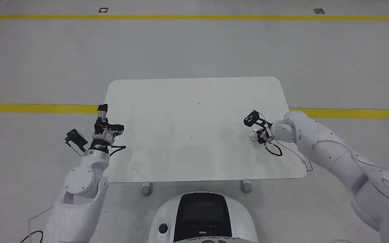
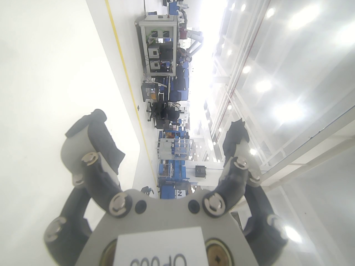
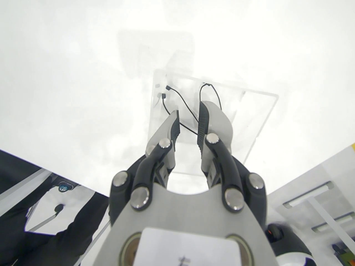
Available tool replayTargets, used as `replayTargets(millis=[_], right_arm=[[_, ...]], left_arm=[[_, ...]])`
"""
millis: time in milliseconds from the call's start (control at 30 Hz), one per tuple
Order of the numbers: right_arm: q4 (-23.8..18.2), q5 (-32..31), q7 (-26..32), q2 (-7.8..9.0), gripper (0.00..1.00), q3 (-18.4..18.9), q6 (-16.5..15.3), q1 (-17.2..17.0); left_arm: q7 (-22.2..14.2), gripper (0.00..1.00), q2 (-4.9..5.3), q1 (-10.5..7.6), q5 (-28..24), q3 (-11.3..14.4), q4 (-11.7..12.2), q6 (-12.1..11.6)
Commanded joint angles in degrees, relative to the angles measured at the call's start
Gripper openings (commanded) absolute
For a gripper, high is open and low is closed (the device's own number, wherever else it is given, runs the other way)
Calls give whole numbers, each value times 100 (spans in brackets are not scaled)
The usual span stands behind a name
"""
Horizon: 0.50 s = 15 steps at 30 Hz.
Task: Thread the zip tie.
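1. The zip tie (image 3: 183, 101) is seen as thin black strands with small heads at the far end. It lies on a clear plate (image 3: 258, 117) at the right side of the table (image 1: 194, 121). Whether it is one tie or two cannot be told.
2. The step is judged to be the pick-up. A strand is bracketed but not yet pinched, so threading is taken as not begun.
3. The next move calls for a close on the strand between the pads, then a lift off the plate. A fine, centred pinch is needed, since the strand is thin and flat on a slick surface. For feeding tail into head, the other end would likely have to be steadied by the second arm.
4. The right gripper (image 3: 189, 112) is held over the plate, pointed down. Its fingers are narrowly apart, a strand crosses the gap, and nothing is clamped.
5. The left gripper (image 2: 166, 120) is parked at the table's left edge, well apart from the plate, and aimed toward the far side. Its fingers are spread wide and nothing is held.
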Motion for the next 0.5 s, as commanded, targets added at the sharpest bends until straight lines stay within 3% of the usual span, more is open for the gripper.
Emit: replayTargets(millis=[0, 467], right_arm=[[28, 30, -5, -15, 17, -47, 0, 21], [152, 50, -89, -75, 18, -79, 0, 72]], left_arm=[[0, 100, 0, 0, 0, 0, 0, 0], [0, 100, 0, 0, 0, 0, 0, 0]])
